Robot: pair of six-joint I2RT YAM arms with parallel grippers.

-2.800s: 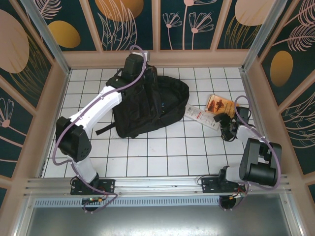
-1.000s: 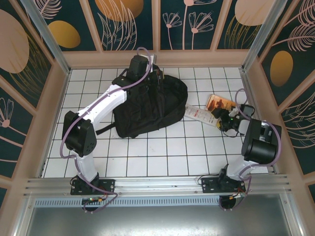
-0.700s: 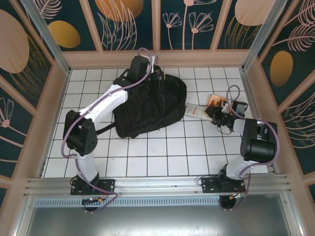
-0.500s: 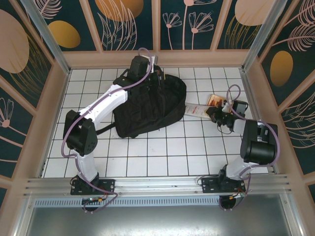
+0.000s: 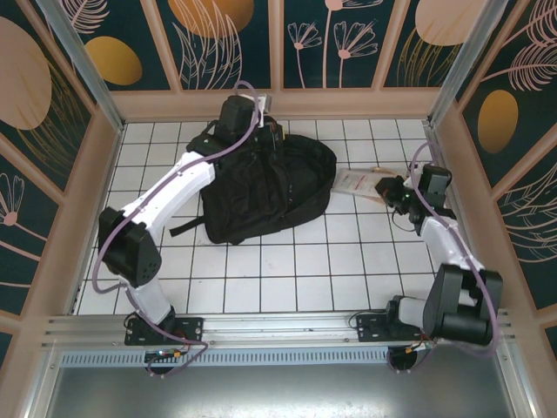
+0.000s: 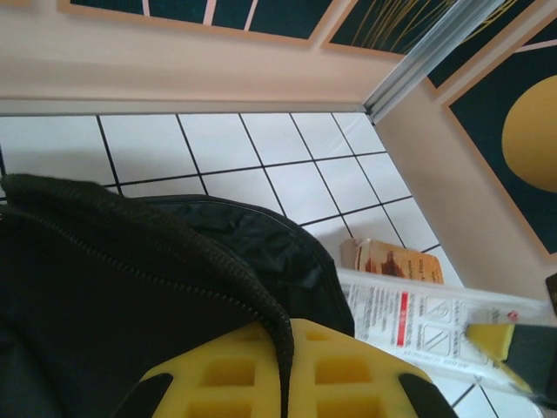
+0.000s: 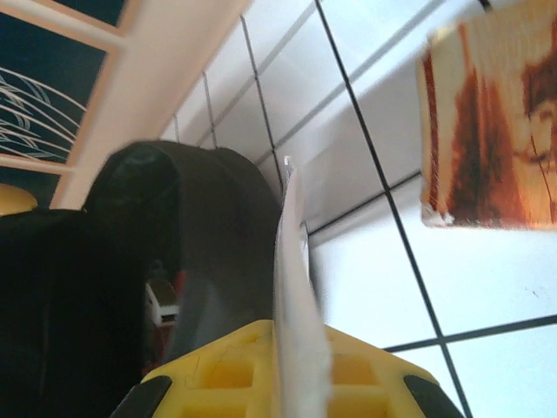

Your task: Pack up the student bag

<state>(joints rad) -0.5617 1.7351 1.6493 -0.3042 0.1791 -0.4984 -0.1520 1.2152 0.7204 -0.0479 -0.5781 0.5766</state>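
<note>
The student bag [image 5: 261,187], a large black backpack, lies mid-table. My left gripper [image 5: 268,131] is at its far top edge, yellow pads [image 6: 218,374] shut on the bag's zipper rim [image 6: 280,335], holding the mouth up. To the bag's right, my right gripper [image 5: 390,188] is shut on a flat white printed packet [image 5: 355,182], which stands edge-on between its pads [image 7: 296,287]. In the left wrist view the white packet [image 6: 418,315] points toward the bag. The bag's dark mouth [image 7: 174,226] lies just beyond the packet's far end.
A brown booklet [image 7: 487,122] lies on the white tiles beside the packet, also seen as the brown booklet [image 6: 392,261] in the left wrist view. Wooden walls [image 5: 452,148] close in the table at the right and back. Bag straps [image 5: 184,228] trail to the left.
My right gripper closed on the white packet and carried it off the tiles toward the back, the arm stretching out. The left gripper kept its hold on the bag rim.
</note>
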